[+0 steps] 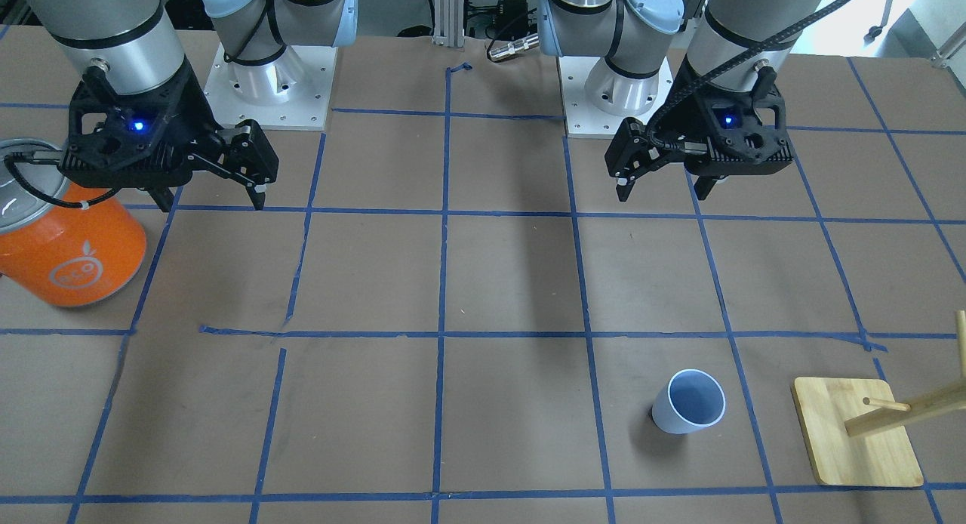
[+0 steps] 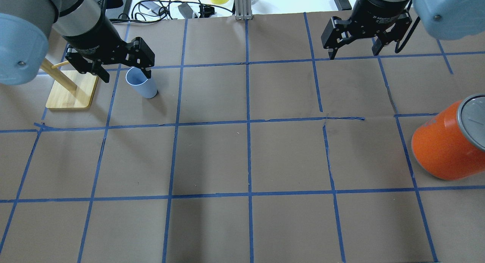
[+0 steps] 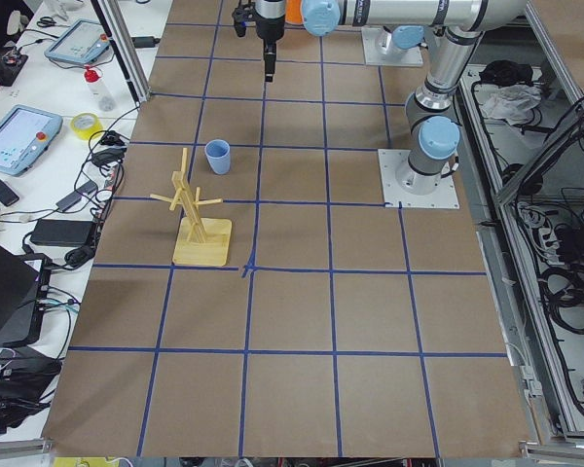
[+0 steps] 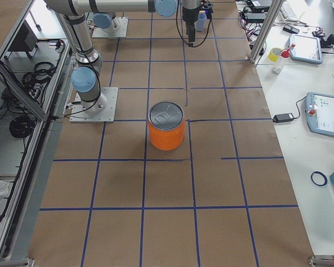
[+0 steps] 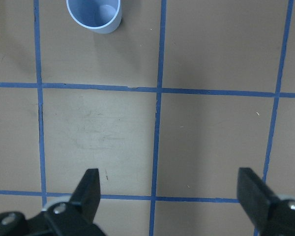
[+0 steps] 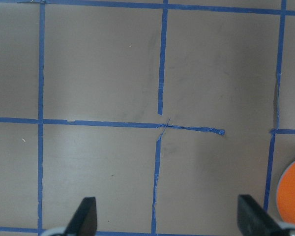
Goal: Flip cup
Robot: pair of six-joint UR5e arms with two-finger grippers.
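Note:
The cup (image 1: 688,401) is a small pale blue tumbler standing upright, rim up, on the brown table. It also shows in the overhead view (image 2: 141,85), the left exterior view (image 3: 217,156) and at the top left of the left wrist view (image 5: 94,14). My left gripper (image 1: 664,192) is open and empty; it hovers above the table, on the robot's side of the cup and apart from it, and shows overhead (image 2: 126,76) and in its wrist view (image 5: 169,191). My right gripper (image 1: 211,203) is open and empty on the other side, also seen overhead (image 2: 353,54).
A big orange can (image 1: 68,252) with a silver top stands near the right gripper, also seen overhead (image 2: 447,145). A wooden peg rack on a bamboo base (image 1: 853,433) stands close beside the cup. Blue tape lines grid the table.

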